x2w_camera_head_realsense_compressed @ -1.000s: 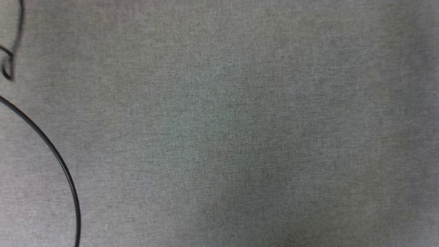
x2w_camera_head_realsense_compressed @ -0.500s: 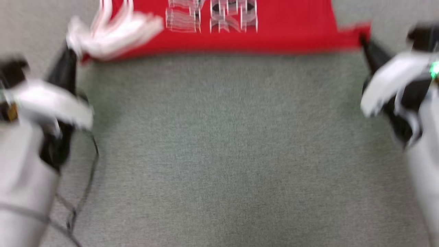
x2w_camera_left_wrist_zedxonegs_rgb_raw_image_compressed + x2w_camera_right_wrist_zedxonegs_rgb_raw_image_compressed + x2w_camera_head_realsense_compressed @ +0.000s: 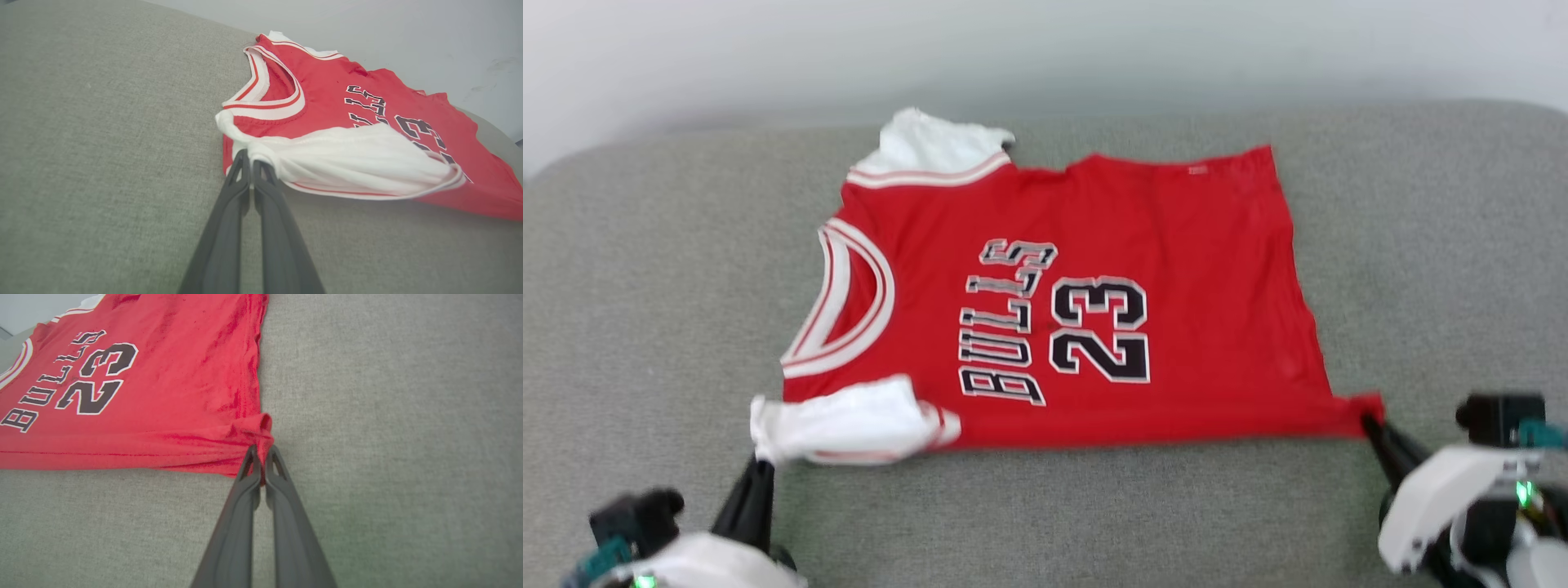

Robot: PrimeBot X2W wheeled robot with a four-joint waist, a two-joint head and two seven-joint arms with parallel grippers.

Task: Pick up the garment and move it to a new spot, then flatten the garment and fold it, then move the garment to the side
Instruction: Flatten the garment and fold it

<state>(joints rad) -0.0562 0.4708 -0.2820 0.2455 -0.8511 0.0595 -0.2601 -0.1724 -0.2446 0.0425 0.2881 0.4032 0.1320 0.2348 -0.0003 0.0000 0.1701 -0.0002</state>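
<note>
The garment (image 3: pixel 1176 269) is a red jersey with white sleeves and black lettering, spread front-up on the grey cushion with its neck to the left. My left gripper (image 3: pixel 762 464) is shut on the near white sleeve (image 3: pixel 347 161), pinched at its corner by the left gripper (image 3: pixel 250 157). My right gripper (image 3: pixel 1368 418) is shut on the near hem corner of the garment (image 3: pixel 122 408), the red cloth bunched at the right gripper (image 3: pixel 261 451). The far sleeve (image 3: pixel 931 143) lies folded at the back.
The grey cushioned surface (image 3: pixel 645 286) runs wide to both sides and in front of the garment. A pale wall (image 3: pixel 1045 49) stands behind its rounded back edge.
The head camera has tilted up from bare grey fabric with a black cable to the whole garment; both grippers stay shut on its near corners.
</note>
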